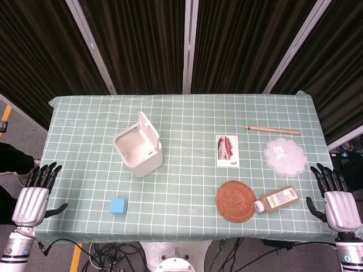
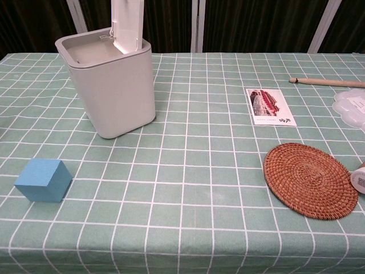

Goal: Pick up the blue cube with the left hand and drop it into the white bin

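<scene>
Nothing picked yet: left hand empty, fingers spread at the table edge, blue cube near front edge short of open white bin; next, reach right and grasp.

Small matte blue cube: resting flat on the green checked cloth, right of the left hand, apart from it. White plastic rectangular bin: upright, hinged lid raised, beyond the cube, farther from that hand.
</scene>
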### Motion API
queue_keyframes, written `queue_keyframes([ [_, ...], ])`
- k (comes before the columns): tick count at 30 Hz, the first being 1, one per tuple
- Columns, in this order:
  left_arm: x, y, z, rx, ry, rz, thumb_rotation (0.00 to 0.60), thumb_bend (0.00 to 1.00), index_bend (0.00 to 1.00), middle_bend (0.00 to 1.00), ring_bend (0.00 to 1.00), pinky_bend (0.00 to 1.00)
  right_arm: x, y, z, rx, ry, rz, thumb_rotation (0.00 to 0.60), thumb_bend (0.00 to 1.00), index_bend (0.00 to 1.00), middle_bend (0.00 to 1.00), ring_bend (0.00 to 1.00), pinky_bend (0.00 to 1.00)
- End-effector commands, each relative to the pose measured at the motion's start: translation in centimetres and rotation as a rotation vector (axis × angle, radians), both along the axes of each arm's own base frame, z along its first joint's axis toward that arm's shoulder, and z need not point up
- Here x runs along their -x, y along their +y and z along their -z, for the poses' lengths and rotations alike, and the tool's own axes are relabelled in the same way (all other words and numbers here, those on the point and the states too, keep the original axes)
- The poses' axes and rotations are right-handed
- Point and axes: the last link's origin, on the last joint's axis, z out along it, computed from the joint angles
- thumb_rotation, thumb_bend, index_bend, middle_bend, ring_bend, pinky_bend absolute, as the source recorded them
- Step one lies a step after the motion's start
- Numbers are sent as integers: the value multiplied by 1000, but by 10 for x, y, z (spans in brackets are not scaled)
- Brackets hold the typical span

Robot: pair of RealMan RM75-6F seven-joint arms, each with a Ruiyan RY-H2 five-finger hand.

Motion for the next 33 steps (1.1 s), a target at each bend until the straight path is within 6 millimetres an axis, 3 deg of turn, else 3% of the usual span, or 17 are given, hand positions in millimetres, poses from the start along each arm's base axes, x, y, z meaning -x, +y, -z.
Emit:
queue_keyframes([
  [1,1,0,0,0,0,-3,600,0,0,0,0,28,0,0,0,-1,1,0,600,320,0,0,0,0],
  [6,0,-2,1,13,-9,-3,600,0,0,0,0,28,1,0,0,1,-2,0,600,320,0,0,0,0],
  [12,-14,-7,11,185,-144,57,600,0,18,10,0,68,0,-2,-2,13,-10,-11,600,320,0,0,0,0],
  [18,-21,-8,41,331,-104,87,600,0,25,23,0,84,-1,-1,-4,14,5,-18,600,320,0,0,0,0],
  [27,-48,12,84,458,-119,164,600,0,26,35,0,84,0,-3,-3,4,10,-10,600,320,0,0,0,0],
  [33,-57,22,101,478,-135,180,600,0,55,63,8,134,5,-3,-5,11,9,4,600,320,0,0,0,0],
])
